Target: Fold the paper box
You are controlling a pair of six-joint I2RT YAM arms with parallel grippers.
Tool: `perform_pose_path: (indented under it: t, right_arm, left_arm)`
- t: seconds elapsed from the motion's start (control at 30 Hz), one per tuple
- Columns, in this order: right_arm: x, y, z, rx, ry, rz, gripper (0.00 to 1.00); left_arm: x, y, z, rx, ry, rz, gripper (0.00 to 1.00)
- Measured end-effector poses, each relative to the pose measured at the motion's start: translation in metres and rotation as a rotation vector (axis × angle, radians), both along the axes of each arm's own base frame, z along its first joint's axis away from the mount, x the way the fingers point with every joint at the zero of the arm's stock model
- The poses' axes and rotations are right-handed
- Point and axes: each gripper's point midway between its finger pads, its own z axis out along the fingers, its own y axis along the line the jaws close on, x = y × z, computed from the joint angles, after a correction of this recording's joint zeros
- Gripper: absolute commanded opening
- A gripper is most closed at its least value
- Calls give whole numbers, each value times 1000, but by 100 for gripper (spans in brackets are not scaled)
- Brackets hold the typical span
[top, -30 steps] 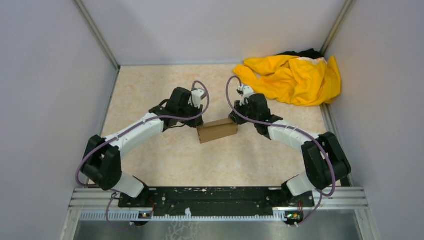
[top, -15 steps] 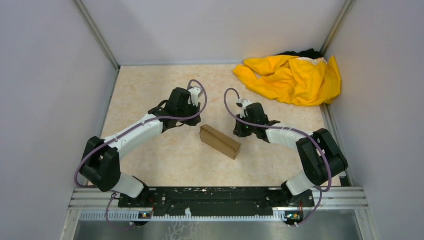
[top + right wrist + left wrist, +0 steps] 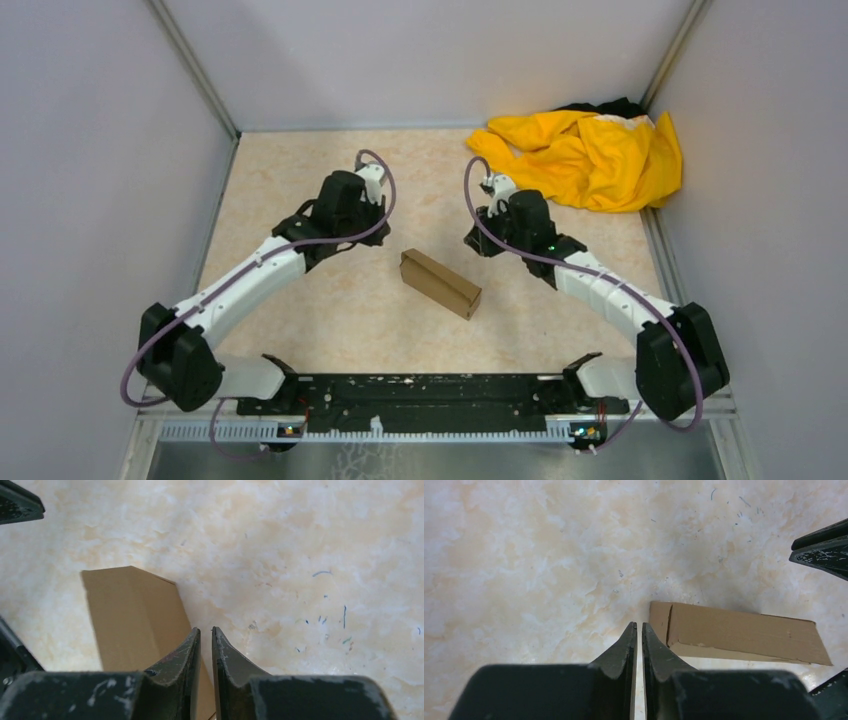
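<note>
Fingers, left (image 3: 639,625): clenched almost together, grasping nothing, near the box end.
Paper box (image 3: 440,283): closed carton, lying diagonally on worktop (image 3: 360,320), between arms, untouched.
Fingers, right (image 3: 205,629): nearly clenched, empty.
Procedure: brace one end, press any raised flap flat.

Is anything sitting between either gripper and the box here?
Nothing visible. Only table surface separates the left gripper and the right gripper from the box, which lies between them. The cloth is off in the far right corner.
</note>
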Motion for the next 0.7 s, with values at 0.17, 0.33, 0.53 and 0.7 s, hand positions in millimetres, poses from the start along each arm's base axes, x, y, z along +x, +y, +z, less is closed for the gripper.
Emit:
perform_pose_path:
  t: [0.17, 0.33, 0.53, 0.7]
  right_arm:
    - [-6, 17, 35, 64, -61, 100, 8]
    - [-20, 46, 49, 80, -60, 237, 9]
    - [-23, 64, 39, 86, 14, 301, 9]
    - [-27, 73, 39, 67, 42, 328, 9]
  left_arm:
    - [-13, 9, 30, -83, -41, 54, 6]
    - [-42, 10, -1, -160, 40, 75, 4]
    - [-81, 8, -64, -199, 191, 93, 4]
    - [-87, -4, -73, -279, 206, 88, 4]
